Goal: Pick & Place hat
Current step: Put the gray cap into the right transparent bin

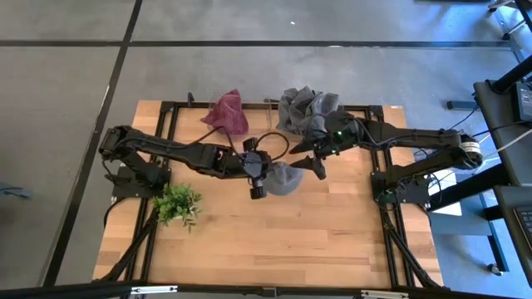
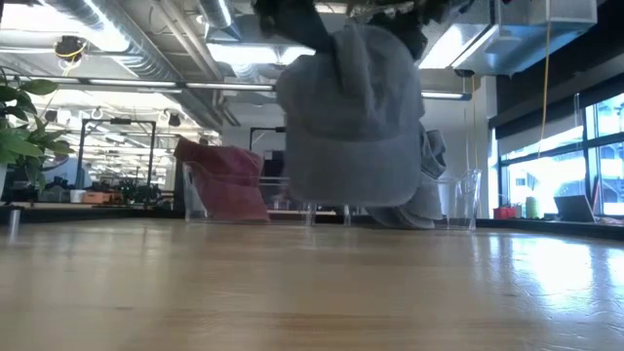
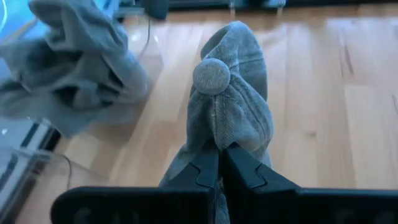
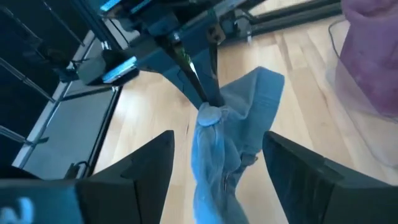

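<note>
Left gripper [image 3: 219, 163] is pinching the grey hat [image 3: 231, 102] by its crown, dangling it above mid-table; the right gripper [image 4: 217, 174] is hovering spread alongside. It looks light and floppy, best gripped near the button.

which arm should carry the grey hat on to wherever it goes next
Right, probably. The left gripper is still shut on the grey hat, holding it off the table. The right gripper is closing beside the hat, gripping nothing yet.

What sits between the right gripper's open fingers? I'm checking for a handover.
The grey hat, seen in the right wrist view, hangs between them, pinched by the left gripper; the right gripper is not touching it.
</note>
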